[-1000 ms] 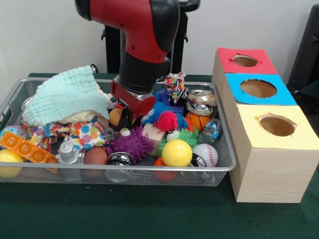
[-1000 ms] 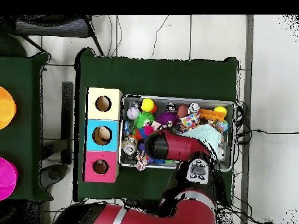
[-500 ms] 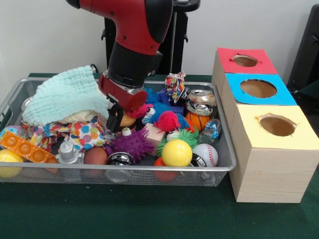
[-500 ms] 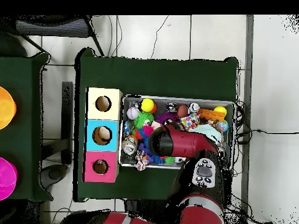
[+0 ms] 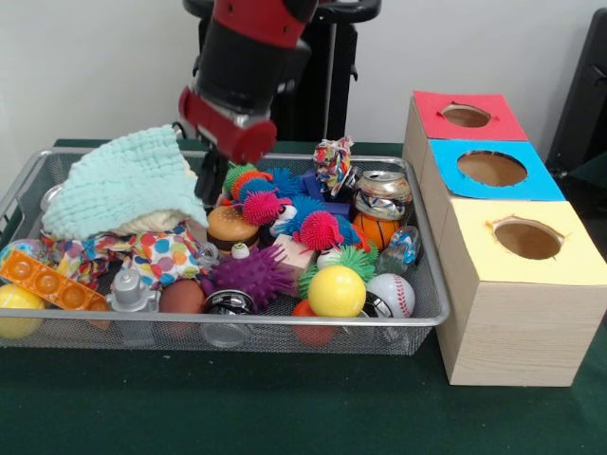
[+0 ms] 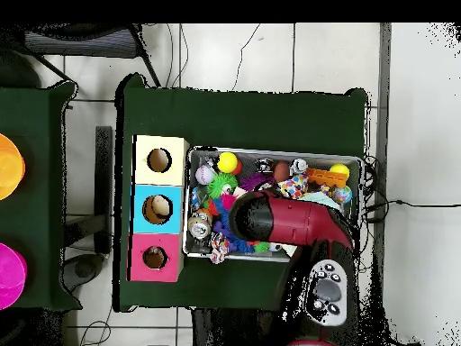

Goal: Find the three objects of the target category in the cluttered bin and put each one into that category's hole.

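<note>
My gripper [image 5: 211, 183] hangs just above the clutter in the wire bin [image 5: 427, 318], beside the pale green cloth [image 5: 123, 182] and over a toy hamburger [image 5: 232, 226]. Nothing shows in its grasp. Pink spiky balls [image 5: 320, 230], a purple spiky ball [image 5: 248, 275], a yellow ball [image 5: 337, 290], a baseball [image 5: 390, 294], a small basketball [image 5: 377, 229] and a crushed can [image 5: 381, 194] lie in the bin. Right of it stand the red box [image 5: 465, 116], blue box [image 5: 491, 169] and yellow box [image 5: 526, 237], each with a hole on top. In the overhead view the arm [image 6: 275, 221] hides the gripper.
An orange moulded tray [image 5: 47, 280], a spotted cloth [image 5: 161, 254], a brown ball [image 5: 181, 297] and a knotted rope toy [image 5: 333, 161] also fill the bin. Seen from overhead, the boxes [image 6: 158, 209] line the bin's left side on the green table [image 6: 243, 117].
The arm has risen and shifted left in the front view, lifting out of the toys. The toy hamburger and a pink spiky ball that it covered now show.
</note>
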{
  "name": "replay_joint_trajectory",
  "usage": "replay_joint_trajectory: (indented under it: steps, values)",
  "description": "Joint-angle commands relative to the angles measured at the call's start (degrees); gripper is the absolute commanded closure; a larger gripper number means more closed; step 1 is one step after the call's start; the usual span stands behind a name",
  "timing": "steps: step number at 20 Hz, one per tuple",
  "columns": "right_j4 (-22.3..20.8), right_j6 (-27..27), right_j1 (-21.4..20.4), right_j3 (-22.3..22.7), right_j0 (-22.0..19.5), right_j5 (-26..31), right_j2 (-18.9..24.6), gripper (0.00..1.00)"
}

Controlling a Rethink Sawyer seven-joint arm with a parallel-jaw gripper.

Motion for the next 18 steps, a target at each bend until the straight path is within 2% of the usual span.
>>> replay_joint_trajectory:
  steps: [1, 7, 12, 18]
  values:
    - [1.1, -5.0, -9.5, 6.2, 0.4, 13.2, 6.5, 1.0]
    - [4.5, -1.0, -9.3, 11.9, -0.9, 10.9, 10.2, 1.0]
    - [7.6, 2.2, -6.5, 16.2, -2.8, 3.4, 13.9, 1.0]
    - [10.5, 4.8, -4.5, 19.3, -3.6, -1.9, 16.8, 1.0]
